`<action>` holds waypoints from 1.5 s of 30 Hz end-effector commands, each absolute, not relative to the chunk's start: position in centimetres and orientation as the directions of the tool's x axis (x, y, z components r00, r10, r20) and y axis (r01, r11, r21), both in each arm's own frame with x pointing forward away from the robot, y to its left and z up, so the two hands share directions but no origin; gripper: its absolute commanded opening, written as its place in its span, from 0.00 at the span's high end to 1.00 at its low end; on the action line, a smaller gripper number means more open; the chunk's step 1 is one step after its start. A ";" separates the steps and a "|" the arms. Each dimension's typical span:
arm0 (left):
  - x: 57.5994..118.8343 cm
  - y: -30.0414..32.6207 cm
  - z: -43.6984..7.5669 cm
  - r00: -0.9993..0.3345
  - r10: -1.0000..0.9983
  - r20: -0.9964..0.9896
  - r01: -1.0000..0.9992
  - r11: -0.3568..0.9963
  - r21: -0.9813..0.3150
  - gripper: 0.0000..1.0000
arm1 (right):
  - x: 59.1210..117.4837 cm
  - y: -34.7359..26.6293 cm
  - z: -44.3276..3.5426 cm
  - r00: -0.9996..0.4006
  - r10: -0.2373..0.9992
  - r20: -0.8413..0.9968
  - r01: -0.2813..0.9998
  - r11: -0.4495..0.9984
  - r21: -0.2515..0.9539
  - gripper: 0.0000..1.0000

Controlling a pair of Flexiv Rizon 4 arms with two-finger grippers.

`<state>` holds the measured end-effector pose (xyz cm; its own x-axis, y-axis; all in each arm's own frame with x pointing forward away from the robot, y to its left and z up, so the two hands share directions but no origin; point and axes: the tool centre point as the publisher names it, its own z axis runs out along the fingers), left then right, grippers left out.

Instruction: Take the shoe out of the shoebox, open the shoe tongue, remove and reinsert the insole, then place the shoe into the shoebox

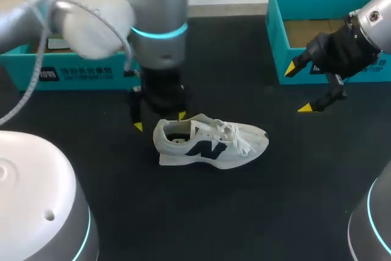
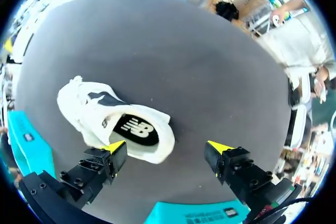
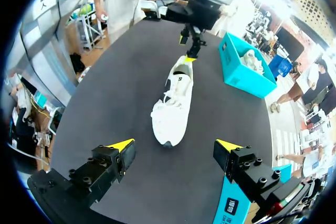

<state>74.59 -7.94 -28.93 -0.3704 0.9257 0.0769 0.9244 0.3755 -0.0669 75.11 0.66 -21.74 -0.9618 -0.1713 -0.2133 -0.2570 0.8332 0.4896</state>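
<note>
Move the spread left claw clear of the shoe's nine-o'clock heel while the spread right claw stays still.

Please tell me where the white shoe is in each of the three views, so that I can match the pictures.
Head view: the white shoe lies near the picture's middle, heel toward the left gripper.
Left wrist view: it lies just ahead of the left gripper, heel nearest.
Right wrist view: it lies ahead of the right gripper, toe nearest.
Shared landmark: the left gripper near the heel, visible in all three views.
</note>
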 end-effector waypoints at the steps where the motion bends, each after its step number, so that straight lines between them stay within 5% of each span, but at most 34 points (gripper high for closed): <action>1: 74.2 -3.0 -27.0 -0.526 0.830 -0.185 0.842 0.479 -0.248 0.00 | 75.1 0.7 -21.8 -0.962 -0.171 -0.213 -0.257 0.834 0.488 0.00; 8: 72.3 1.5 -26.5 -0.749 0.607 -0.265 0.640 0.557 -0.530 0.00 | 75.1 0.7 -21.8 -0.962 -0.171 -0.213 -0.257 0.834 0.488 0.00; 18: 70.2 5.5 -29.5 -0.871 0.384 -0.305 0.443 0.348 -0.826 0.00 | 75.1 0.7 -21.8 -0.962 -0.171 -0.213 -0.257 0.834 0.488 0.00; 40: 70.2 5.5 -29.5 -0.871 0.384 -0.305 0.443 0.348 -0.826 0.00 | 75.1 0.7 -21.8 -0.962 -0.171 -0.213 -0.257 0.834 0.488 0.00; 45: 70.7 7.1 -31.3 -0.956 0.230 -0.181 0.251 0.326 -0.912 0.00 | 75.1 0.7 -21.8 -0.962 -0.171 -0.213 -0.257 0.834 0.488 0.00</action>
